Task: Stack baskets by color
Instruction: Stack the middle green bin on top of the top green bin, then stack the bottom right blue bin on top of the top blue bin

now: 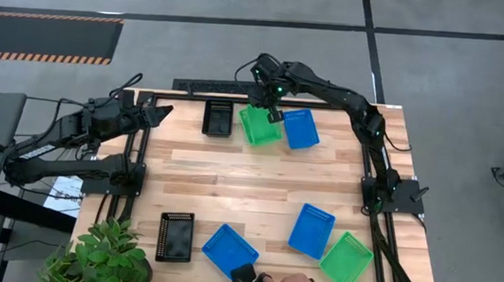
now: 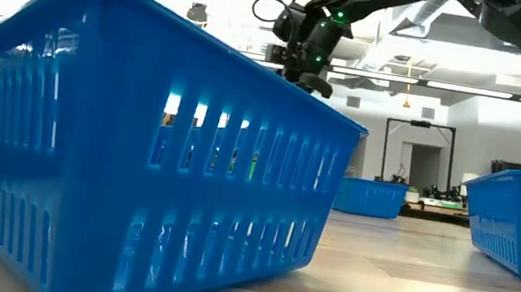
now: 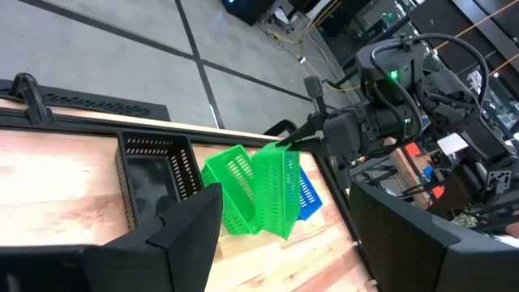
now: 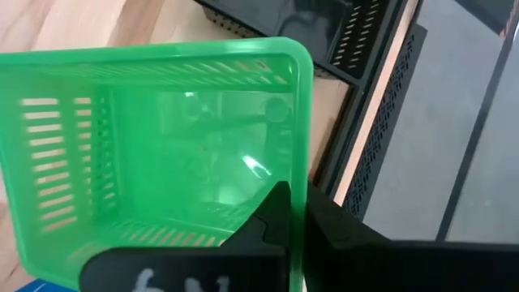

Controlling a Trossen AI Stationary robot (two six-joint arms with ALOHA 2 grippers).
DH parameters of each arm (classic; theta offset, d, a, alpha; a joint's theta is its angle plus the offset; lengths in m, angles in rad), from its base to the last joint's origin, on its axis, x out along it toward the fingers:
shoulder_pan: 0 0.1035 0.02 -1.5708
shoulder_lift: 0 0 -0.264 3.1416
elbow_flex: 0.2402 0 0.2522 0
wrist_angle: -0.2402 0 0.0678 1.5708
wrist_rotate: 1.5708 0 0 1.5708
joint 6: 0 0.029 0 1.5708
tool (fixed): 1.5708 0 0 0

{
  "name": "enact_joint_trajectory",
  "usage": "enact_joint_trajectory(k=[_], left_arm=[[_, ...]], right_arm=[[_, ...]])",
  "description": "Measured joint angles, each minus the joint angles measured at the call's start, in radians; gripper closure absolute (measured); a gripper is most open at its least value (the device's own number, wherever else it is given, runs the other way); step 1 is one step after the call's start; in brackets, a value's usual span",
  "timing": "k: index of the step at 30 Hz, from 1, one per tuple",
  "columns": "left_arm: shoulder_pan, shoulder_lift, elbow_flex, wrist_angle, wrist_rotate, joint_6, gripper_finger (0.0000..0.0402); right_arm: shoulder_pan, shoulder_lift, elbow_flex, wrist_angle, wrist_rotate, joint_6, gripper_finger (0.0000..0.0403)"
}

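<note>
Your right gripper (image 1: 273, 113) sits at the far edge of the wooden table (image 1: 258, 181), its fingers pinching the rim of a green basket (image 1: 258, 125). That basket is glossy slotted plastic, tilted and held above a second green one, as far as the left wrist view lets you judge. A blue basket (image 1: 301, 128) lies just beside it and a black basket (image 1: 218, 117) on the other side. Near you lie two more blue baskets, one green and one black. Your left gripper (image 1: 158, 112) waits spread open at the left edge.
</note>
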Motion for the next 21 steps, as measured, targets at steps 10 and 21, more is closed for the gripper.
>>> enact_joint_trajectory(k=[10, 21], left_arm=[[0.000, 0.000, 0.000, 0.000, -0.001, -0.001, 0.0145], [0.000, 0.000, 0.000, 0.000, -0.001, -0.001, 0.0145]], right_arm=[[0.000, 0.000, 0.000, 0.018, -0.001, -0.001, 0.0315], [0.000, -0.001, -0.001, 0.069, 0.013, 0.056, 0.0212]])
